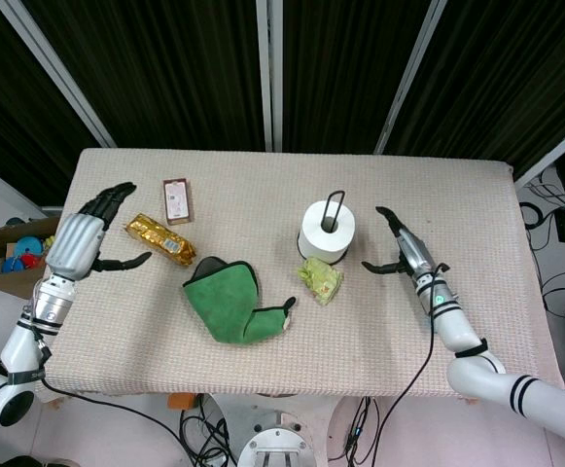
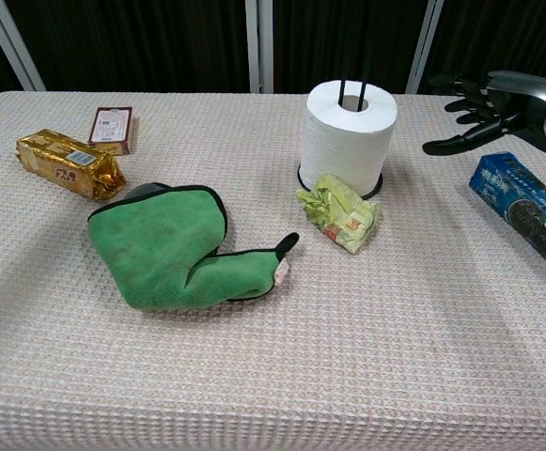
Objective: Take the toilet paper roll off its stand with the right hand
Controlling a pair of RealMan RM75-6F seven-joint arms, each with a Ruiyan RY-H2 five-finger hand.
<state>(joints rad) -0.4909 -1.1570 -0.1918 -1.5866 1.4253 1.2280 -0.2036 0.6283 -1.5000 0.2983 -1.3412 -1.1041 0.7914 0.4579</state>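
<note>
The white toilet paper roll (image 1: 326, 232) (image 2: 347, 137) stands upright on a black wire stand (image 1: 335, 206) (image 2: 351, 94) near the middle of the table. My right hand (image 1: 397, 249) (image 2: 484, 103) hovers to the right of the roll with a clear gap, fingers spread and empty. My left hand (image 1: 89, 236) is open at the table's left edge, beside a gold packet (image 1: 160, 240) (image 2: 69, 163). It shows only in the head view.
A crumpled green wrapper (image 1: 319, 279) (image 2: 340, 214) lies just in front of the stand. A green mitt (image 1: 229, 302) (image 2: 164, 249) lies front centre, and a small brown box (image 1: 175, 199) (image 2: 111, 129) sits back left. A blue packet (image 2: 526, 211) lies under my right hand and wrist.
</note>
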